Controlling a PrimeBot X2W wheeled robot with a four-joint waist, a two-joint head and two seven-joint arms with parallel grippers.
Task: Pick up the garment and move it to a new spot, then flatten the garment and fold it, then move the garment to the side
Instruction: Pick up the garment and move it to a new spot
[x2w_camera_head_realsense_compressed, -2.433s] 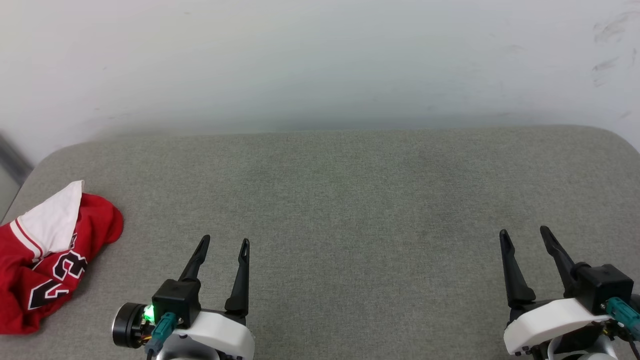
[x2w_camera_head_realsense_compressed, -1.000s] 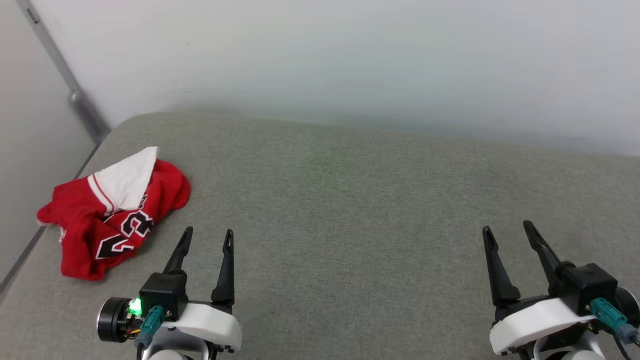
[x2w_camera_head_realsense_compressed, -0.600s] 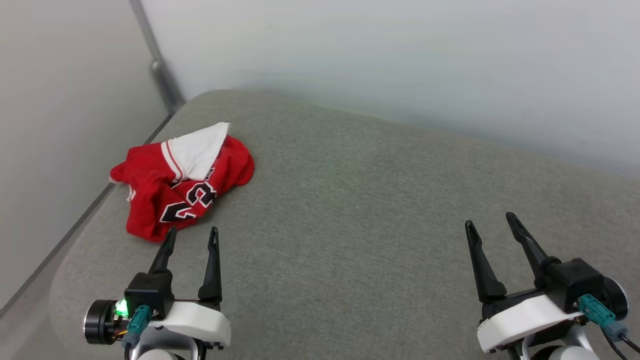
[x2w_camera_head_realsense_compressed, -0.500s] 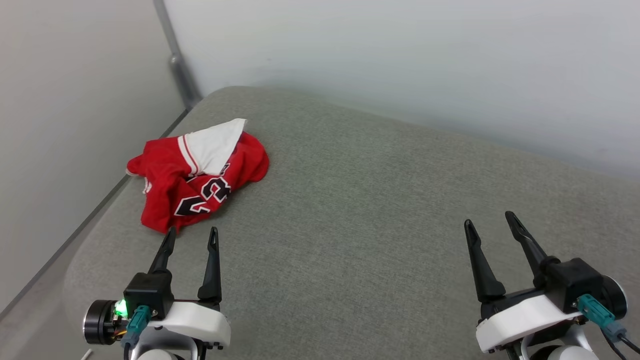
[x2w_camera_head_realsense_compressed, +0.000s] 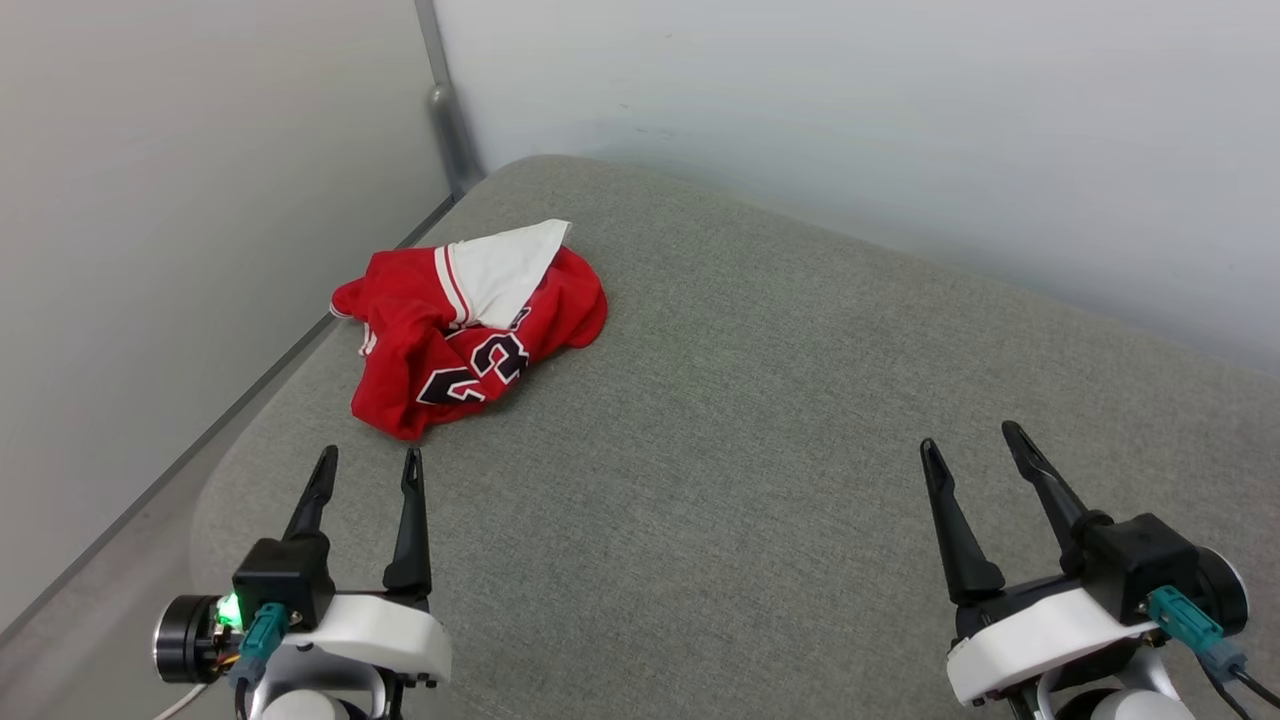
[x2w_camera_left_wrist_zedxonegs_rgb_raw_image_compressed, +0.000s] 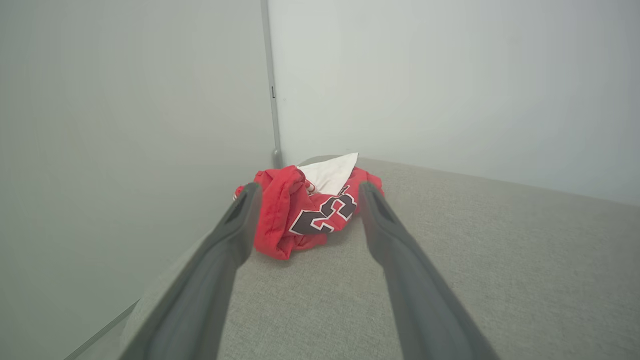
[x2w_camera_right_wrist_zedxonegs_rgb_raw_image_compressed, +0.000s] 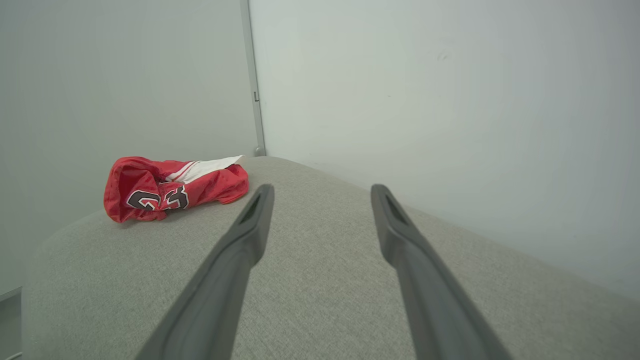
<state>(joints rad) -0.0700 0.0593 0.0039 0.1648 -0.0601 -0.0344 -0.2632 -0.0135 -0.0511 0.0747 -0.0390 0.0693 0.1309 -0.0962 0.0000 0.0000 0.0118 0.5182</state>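
Observation:
The garment (x2w_camera_head_realsense_compressed: 470, 330), a red jersey with a white red-striped sleeve and black number 23 showing, lies crumpled near the far left corner of the grey cushioned surface (x2w_camera_head_realsense_compressed: 760, 420). My left gripper (x2w_camera_head_realsense_compressed: 367, 462) stands open just short of the jersey's near edge, not touching it. In the left wrist view the garment (x2w_camera_left_wrist_zedxonegs_rgb_raw_image_compressed: 305, 210) sits straight ahead between the open fingers (x2w_camera_left_wrist_zedxonegs_rgb_raw_image_compressed: 235, 220). My right gripper (x2w_camera_head_realsense_compressed: 970, 440) is open at the lower right, far from the jersey. In the right wrist view the garment (x2w_camera_right_wrist_zedxonegs_rgb_raw_image_compressed: 170, 187) lies off to the left of my right gripper (x2w_camera_right_wrist_zedxonegs_rgb_raw_image_compressed: 320, 189).
Pale walls meet in a corner with a grey vertical strip (x2w_camera_head_realsense_compressed: 445, 110) right behind the garment. The cushion's left edge (x2w_camera_head_realsense_compressed: 230, 450) drops off beside the left wall. Bare cushion stretches across the middle and right.
The head camera has turned left, so the corner and left wall came into view and the jersey shifted toward the picture's middle. Both grippers stay open and have turned left too.

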